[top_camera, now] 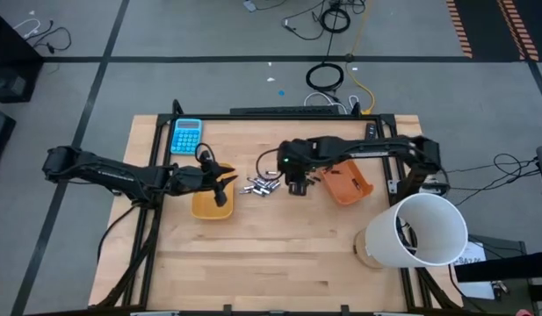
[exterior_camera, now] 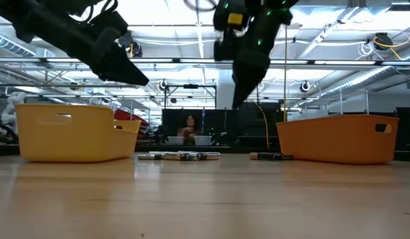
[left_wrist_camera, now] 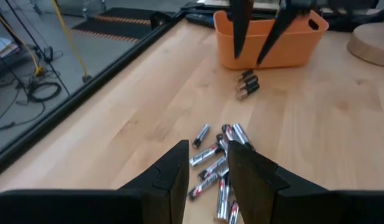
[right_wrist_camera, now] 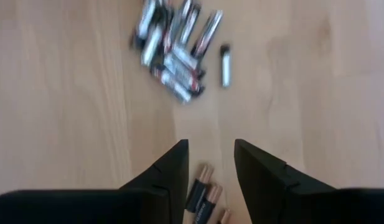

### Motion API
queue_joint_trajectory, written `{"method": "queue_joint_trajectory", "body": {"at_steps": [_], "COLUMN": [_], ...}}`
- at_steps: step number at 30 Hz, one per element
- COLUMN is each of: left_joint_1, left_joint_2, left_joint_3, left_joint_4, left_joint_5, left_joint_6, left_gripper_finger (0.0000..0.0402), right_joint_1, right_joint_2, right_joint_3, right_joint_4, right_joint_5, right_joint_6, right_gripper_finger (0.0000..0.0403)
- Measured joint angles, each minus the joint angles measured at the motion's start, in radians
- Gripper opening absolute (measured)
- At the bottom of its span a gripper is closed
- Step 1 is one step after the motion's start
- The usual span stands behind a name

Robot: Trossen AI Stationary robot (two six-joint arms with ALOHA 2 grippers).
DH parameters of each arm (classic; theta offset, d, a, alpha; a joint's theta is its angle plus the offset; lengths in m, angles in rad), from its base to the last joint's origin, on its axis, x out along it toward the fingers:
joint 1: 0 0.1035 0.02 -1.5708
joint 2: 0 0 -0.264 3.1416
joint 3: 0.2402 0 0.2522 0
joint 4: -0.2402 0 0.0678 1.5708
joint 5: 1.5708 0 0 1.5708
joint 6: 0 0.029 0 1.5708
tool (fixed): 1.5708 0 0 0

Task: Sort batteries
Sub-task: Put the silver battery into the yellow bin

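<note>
Left gripper [top_camera: 220, 183] hangs over the yellow tray [top_camera: 211, 205], fingers a little apart, nothing between them. Batteries [top_camera: 262, 185] piled mid-worktop, toward its far edge. Right gripper [top_camera: 296, 187] above three dark batteries [left_wrist_camera: 246, 85] beside the orange tray [top_camera: 347, 185], fingers parted, gripping nothing.

Light wooden desk [top_camera: 279, 254] with a black frame, carrying trays, batteries and a few other things.
A yellow plastic tray [top_camera: 211, 204] sits left of centre, an orange plastic tray [top_camera: 348, 183] to the right, tiny silvery-white cylinder batteries [top_camera: 262, 185] clustered between them, three dark copper-tipped batteries [left_wrist_camera: 246, 86] just beside the orange tray, a blue calculator [top_camera: 186, 135] near the far left corner, a big white cylinder [top_camera: 418, 230] at the right edge.
</note>
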Motion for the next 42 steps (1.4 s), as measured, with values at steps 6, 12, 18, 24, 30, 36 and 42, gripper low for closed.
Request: {"method": "queue_joint_trajectory", "body": {"at_steps": [6, 12, 18, 24, 30, 36, 42], "left_joint_1": [0.0, -0.002, -0.003, -0.003, -0.003, -0.003, -0.003], "left_joint_2": [0.019, 0.07, 0.113, 0.124, 0.124, 0.124, 0.124], "left_joint_3": [0.0, 0.0, 0.0, 0.0, 0.0, 0.0, 0.0], "left_joint_4": [0.025, 0.092, 0.14, 0.144, 0.143, 0.141, 0.148], "left_joint_5": [0.001, 0.003, 0.008, 0.008, 0.008, 0.008, 0.035], "left_joint_6": [0.009, 0.061, 0.079, 0.078, 0.078, 0.074, 0.051], "left_gripper_finger": [0.0121, 0.0121, 0.0121, 0.0121, 0.0121, 0.0121, 0.0121], "right_joint_1": [-0.002, -0.006, -0.005, -0.025, -0.032, -0.031, -0.015], "right_joint_2": [0.106, 0.16, 0.176, 0.176, 0.176, 0.176, 0.132], "right_joint_3": [0.017, 0.018, 0.018, 0.015, 0.014, 0.014, 0.003], "right_joint_4": [-0.113, -0.128, -0.118, -0.099, -0.098, -0.091, 0.058], "right_joint_5": [0.002, 0.005, 0.013, 0.01, 0.007, 0.007, 0.041], "right_joint_6": [-0.053, -0.099, -0.149, -0.123, -0.101, -0.084, -0.033], "right_gripper_finger": [0.0132, 0.0147, 0.0141, 0.014, 0.0139, 0.0139, 0.0134]}}
